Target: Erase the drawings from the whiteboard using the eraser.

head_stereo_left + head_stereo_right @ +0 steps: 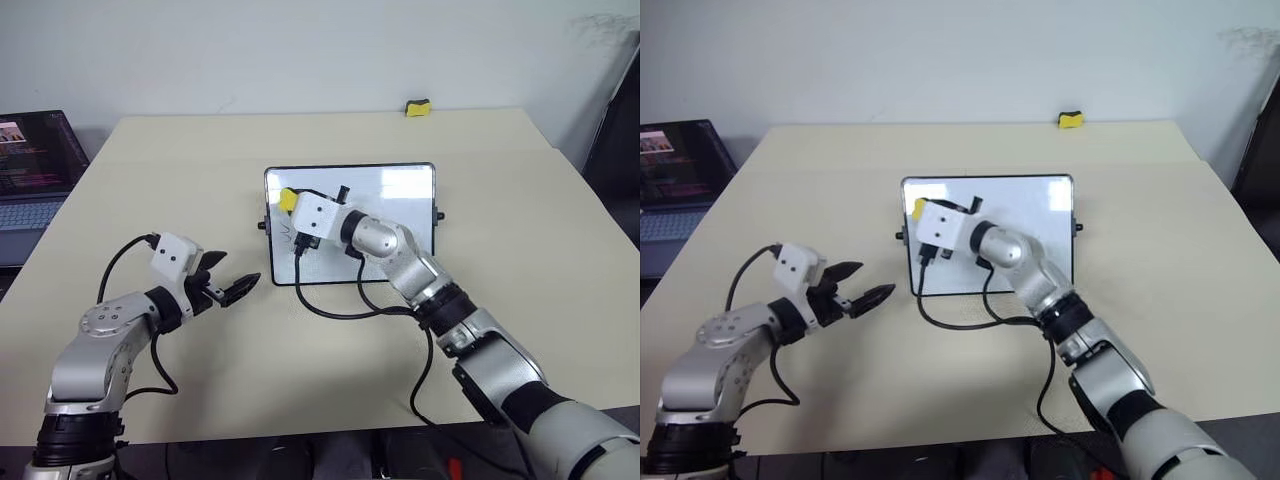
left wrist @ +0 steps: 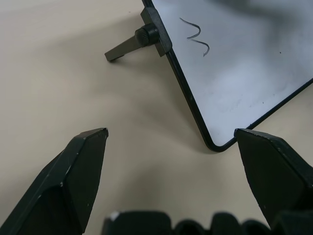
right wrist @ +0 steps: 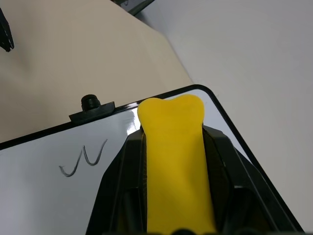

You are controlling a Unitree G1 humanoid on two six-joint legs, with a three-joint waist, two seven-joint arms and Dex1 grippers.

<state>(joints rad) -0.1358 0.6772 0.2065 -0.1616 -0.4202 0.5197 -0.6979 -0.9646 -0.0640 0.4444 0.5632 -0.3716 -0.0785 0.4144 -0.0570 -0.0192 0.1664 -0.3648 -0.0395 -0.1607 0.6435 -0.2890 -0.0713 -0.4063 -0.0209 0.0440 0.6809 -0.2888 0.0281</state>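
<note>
The whiteboard (image 1: pixel 400 205) sits at the middle of the table, black-framed with a knob on each side. One small black squiggle of the drawings (image 1: pixel 290 236) marks its left part, also seen as a zigzag (image 2: pixel 195 36) from the left wrist. My right gripper (image 1: pixel 293 206) is over the board's upper left corner, shut on the yellow eraser (image 3: pixel 171 132). The eraser's tip sticks out beside the drawing (image 3: pixel 84 159). My left gripper (image 1: pixel 229 276) hovers open and empty over the table, left of the board's near left corner (image 2: pixel 215 144).
A second small yellow-and-black block (image 1: pixel 418 107) lies at the table's far edge. A laptop (image 1: pixel 35 170) stands off the table's left side. The right wrist's black cable (image 1: pixel 330 308) loops over the board's front edge. The board's stand leg (image 2: pixel 120 50) sticks out left.
</note>
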